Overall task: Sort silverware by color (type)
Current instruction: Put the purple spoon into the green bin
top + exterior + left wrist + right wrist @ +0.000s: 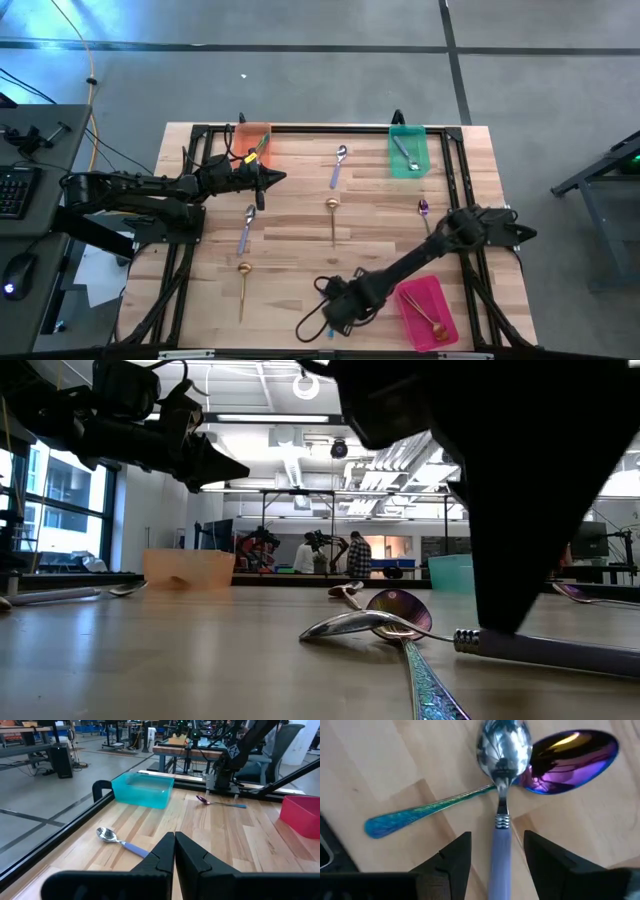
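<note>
The right gripper (492,857) hangs low over the near edge of the wooden table (300,230), its two dark fingers (455,855) spread partly apart. Between them lies the pale lavender handle of a silver spoon (501,815), untouched on either side by the fingers. The silver bowl of that spoon rests forward of the fingertips and lies across an iridescent purple-green spoon (570,755), whose textured blue-green handle runs off to one side of the gripper. In the low view the same crossed pair (385,622) sits on the wood just beside the dark bulk of the right arm.

To the right of this gripper, close by, stands a pink plastic tray (428,312) with two slim gold spoons inside it.

The left gripper (174,851) hovers above the table near an orange plastic tray (252,143), its fingers pressed together and holding nothing. Ahead of it lies another lavender-handled silver spoon (120,841), and farther off a teal plastic tray (142,789) holding one spoon (405,153). A purple spoon (220,802) lies beyond that, by the right arm's base.

Elsewhere on the table, well apart from both grippers, lie two gold spoons (333,218) (243,285) and a further lavender-handled one (246,228).
</note>
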Robot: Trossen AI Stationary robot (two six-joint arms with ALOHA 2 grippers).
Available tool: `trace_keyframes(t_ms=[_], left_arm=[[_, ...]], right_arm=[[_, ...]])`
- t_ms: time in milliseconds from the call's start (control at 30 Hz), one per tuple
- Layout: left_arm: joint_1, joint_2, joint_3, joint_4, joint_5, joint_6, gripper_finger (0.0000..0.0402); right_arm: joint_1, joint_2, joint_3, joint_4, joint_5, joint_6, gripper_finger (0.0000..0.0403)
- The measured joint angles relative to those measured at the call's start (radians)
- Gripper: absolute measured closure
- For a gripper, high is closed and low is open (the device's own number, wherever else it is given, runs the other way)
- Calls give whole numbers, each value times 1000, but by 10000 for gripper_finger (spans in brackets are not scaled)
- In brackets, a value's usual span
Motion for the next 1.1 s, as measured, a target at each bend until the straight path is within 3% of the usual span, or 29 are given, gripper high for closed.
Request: trace_keyframes(t_ms=[200, 533, 867, 1100], left_arm=[[0, 0, 0, 0, 0, 0, 399], [0, 0, 0, -1, 0, -3, 399], [0, 0, 0, -1, 0, -3, 399], [-1, 0, 0, -7, 0, -11, 399]], right_arm=[[-2, 31, 7, -26, -37, 7, 264], [-22, 29, 0, -26, -67, 2, 389], [-40, 15, 37, -40, -95, -37, 394], [-73, -69, 39, -102, -32, -45, 398]])
